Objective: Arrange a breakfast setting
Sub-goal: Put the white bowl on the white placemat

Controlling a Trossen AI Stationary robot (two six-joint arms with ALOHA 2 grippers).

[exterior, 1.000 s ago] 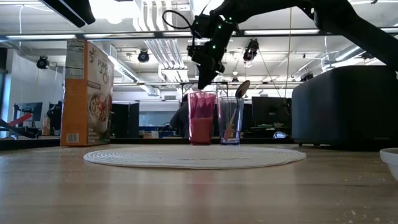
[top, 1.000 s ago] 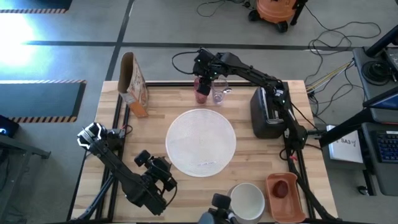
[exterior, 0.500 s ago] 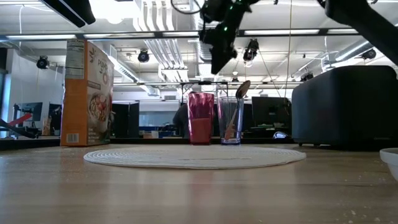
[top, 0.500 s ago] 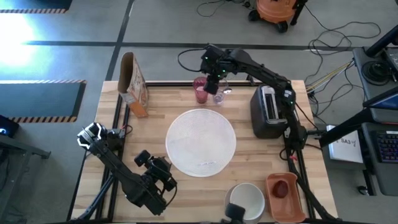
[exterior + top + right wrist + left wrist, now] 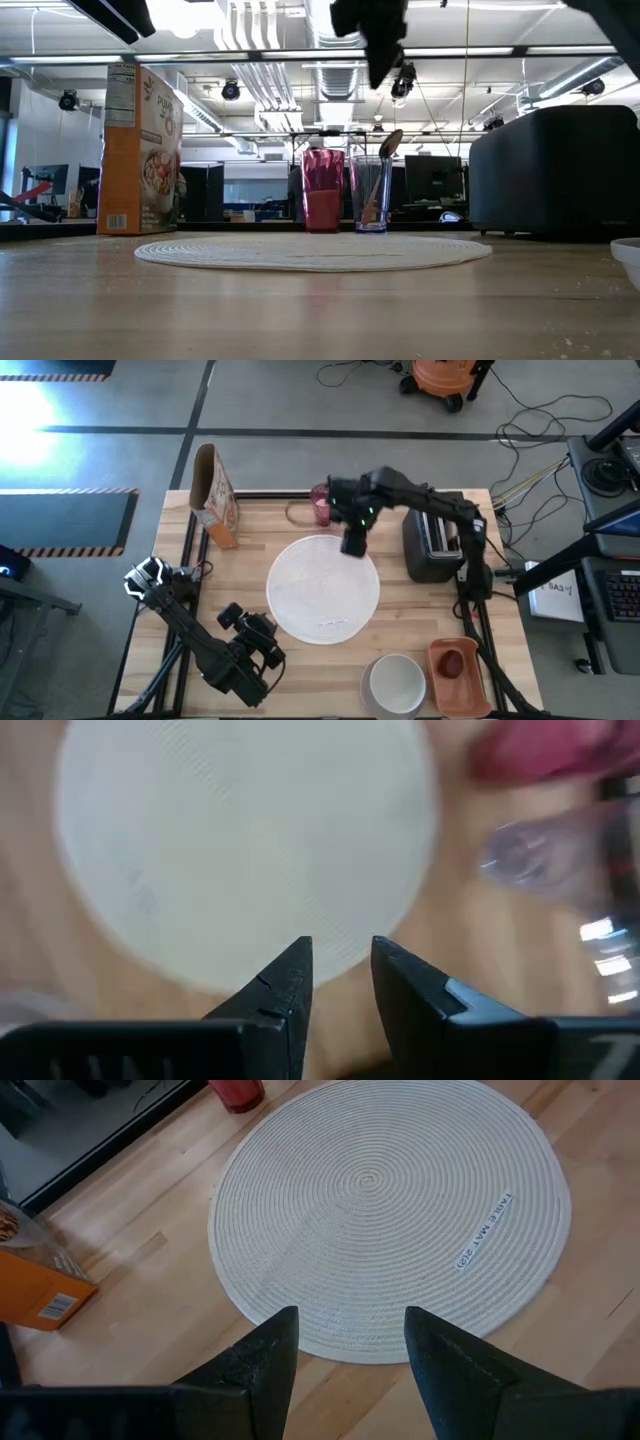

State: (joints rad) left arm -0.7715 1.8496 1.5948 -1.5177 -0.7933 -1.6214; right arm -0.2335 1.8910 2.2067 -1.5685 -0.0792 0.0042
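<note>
**Right claw empty above the mat**

Left claw waits spread at the wooden surface's near-left corner. The round white woven placemat lies central; pink cup and clear glass holding a spoon stand behind it. Right claw, narrowly parted and empty, hovers over the mat's far edge, probably heading for the white bowl.

1. Right arm: reaches from the table's right edge toward the middle of the far edge, elbow raised, wrist bent down.
2. Right gripper: raised above the table, fingers apart by a narrow gap, nothing between them.
3. Left arm: waits folded at the near left corner.
4. Left gripper: fingers parted, empty.
</note>
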